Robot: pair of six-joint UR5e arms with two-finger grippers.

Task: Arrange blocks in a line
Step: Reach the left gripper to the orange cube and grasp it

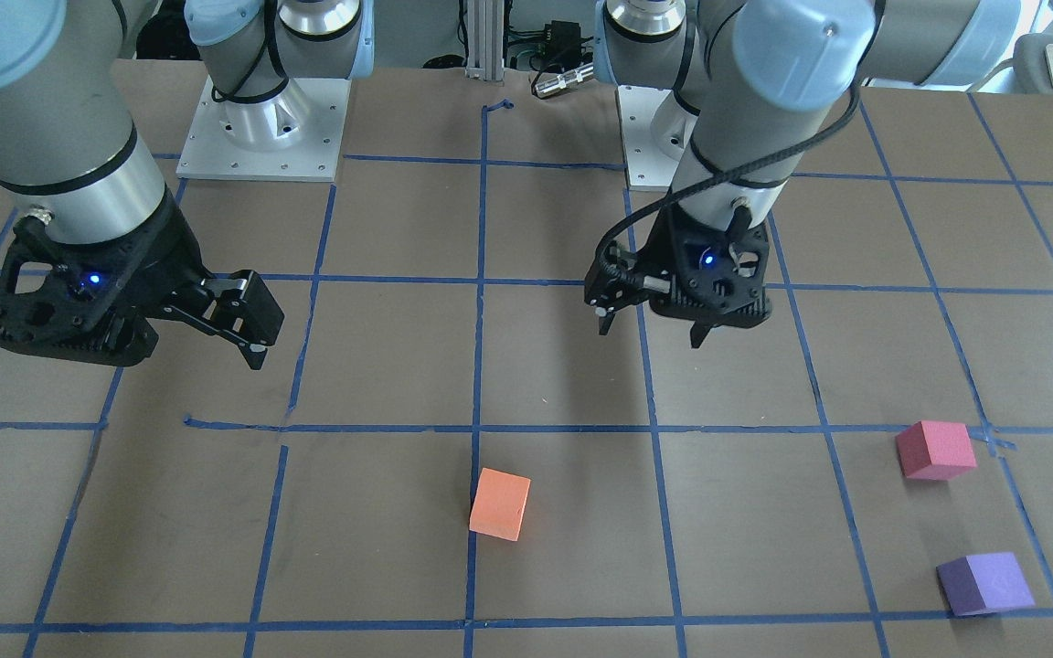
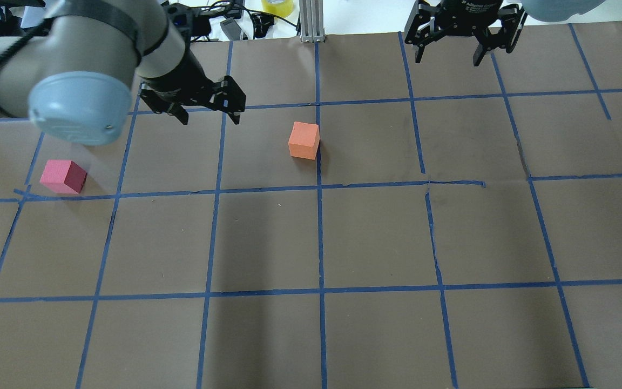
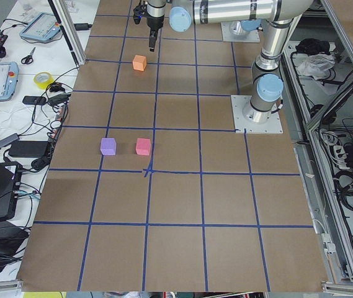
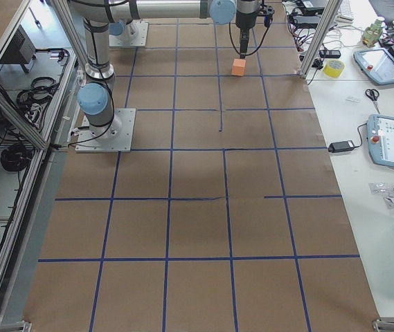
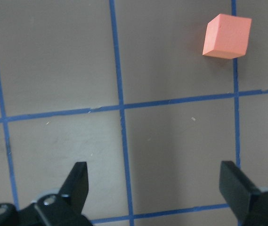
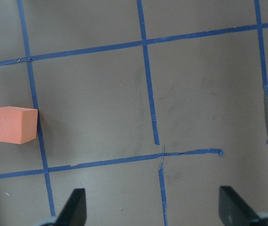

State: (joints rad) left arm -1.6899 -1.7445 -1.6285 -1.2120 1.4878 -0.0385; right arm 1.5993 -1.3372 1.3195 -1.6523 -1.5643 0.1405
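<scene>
The orange block (image 1: pixel 500 504) (image 2: pixel 304 140) lies near the table's middle, on a blue tape line. The pinkish-red block (image 1: pixel 935 450) (image 2: pixel 63 176) lies far out on my left side. The purple block (image 1: pixel 984 583) (image 3: pixel 108 146) lies next to it and is hidden by my left arm in the overhead view. My left gripper (image 2: pixel 210 120) (image 1: pixel 650 336) hovers open and empty, left of the orange block, which shows in the left wrist view (image 5: pixel 226 36). My right gripper (image 2: pixel 447 59) (image 1: pixel 243 347) hovers open and empty, well right of the orange block (image 6: pixel 13 125).
The brown table top (image 2: pixel 376 237) is marked with a grid of blue tape. The two arm bases (image 1: pixel 261 128) stand on the robot's side of the table. Tablets, tape and cables (image 3: pixel 15 74) lie on a side bench past the table's far edge.
</scene>
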